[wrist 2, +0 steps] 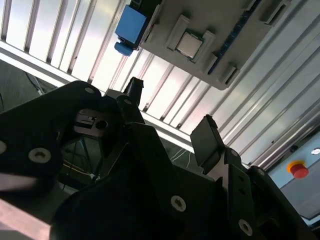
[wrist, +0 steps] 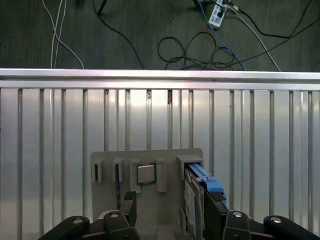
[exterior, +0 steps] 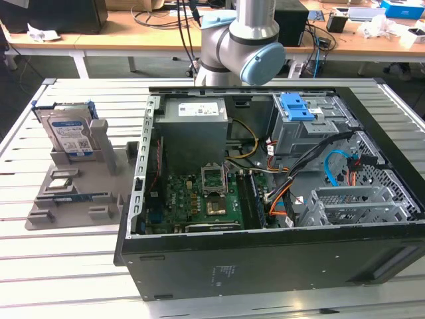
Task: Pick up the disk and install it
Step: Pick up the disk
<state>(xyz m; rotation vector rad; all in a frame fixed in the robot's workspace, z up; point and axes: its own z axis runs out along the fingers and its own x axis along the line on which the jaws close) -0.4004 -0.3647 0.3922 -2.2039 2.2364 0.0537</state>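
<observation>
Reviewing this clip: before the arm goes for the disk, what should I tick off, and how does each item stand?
1. The silver-metal disk with blue carrier frame stands upright in the grey plastic holder: ok.
2. The gripper has its jaws apart with nothing between them: ok.
3. The gripper is centred on the disk: not ok. In the first wrist view the disk sits by one jaw, not midway.
4. The small square silver processor chip lies apart from the disk: ok.
5. There is room for the disk inside the open black computer case: cannot tell.
</observation>
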